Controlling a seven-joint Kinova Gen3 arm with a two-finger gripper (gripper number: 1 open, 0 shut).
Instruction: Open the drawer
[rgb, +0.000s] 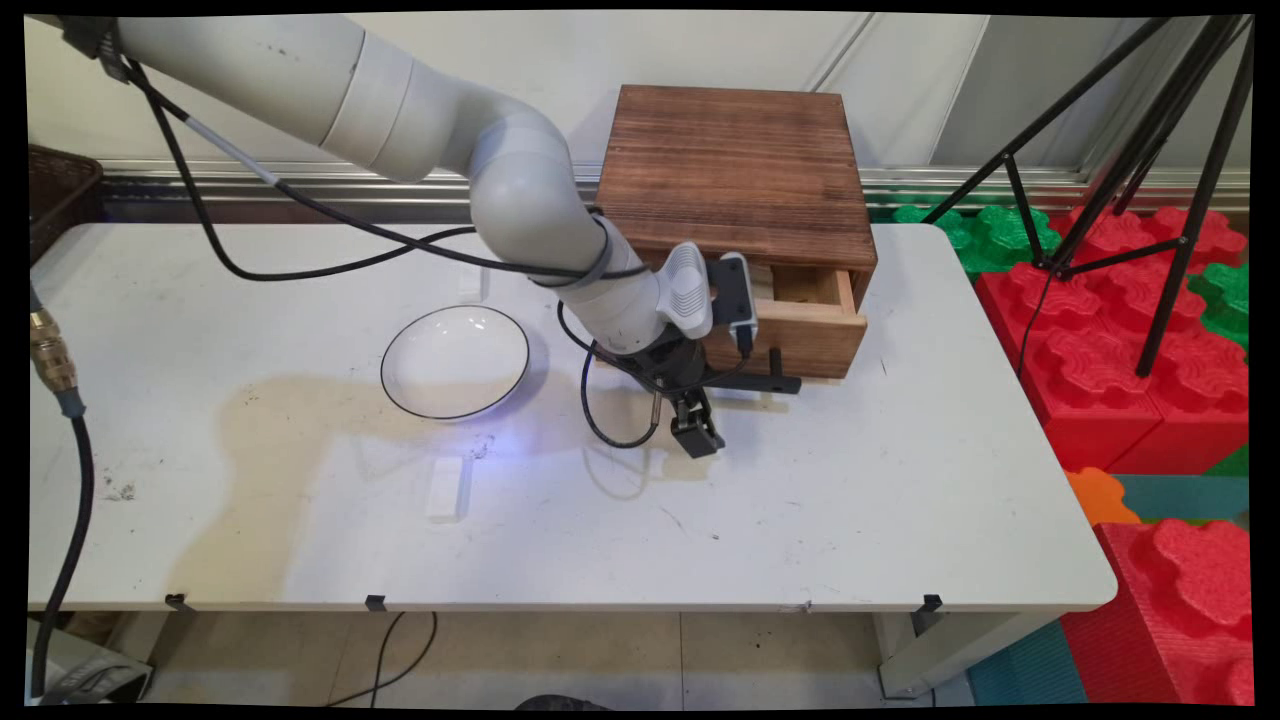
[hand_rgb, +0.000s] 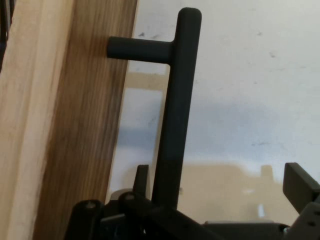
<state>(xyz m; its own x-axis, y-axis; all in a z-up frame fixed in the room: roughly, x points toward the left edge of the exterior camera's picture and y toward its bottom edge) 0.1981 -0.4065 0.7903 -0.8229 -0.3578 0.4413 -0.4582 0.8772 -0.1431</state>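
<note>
Claw (rgb: 697, 437) open wide beside rigid black handle (rgb: 776, 380) at drawer (rgb: 800, 325) front's six o'clock, holding nothing.

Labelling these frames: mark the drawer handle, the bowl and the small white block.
drawer handle (hand_rgb: 175, 110), hand view, middle of its bar
bowl (rgb: 455, 362), main view, its inside
small white block (rgb: 445, 487), main view, its top face

A box (rgb: 737, 170) with a pulled-out drawer (rgb: 800, 325) is sitting at the table's (rgb: 850, 520) back edge. A bowl (rgb: 455, 361) is lying left of it, and a small block (rgb: 446, 487) is resting in front of the bowl.
</note>
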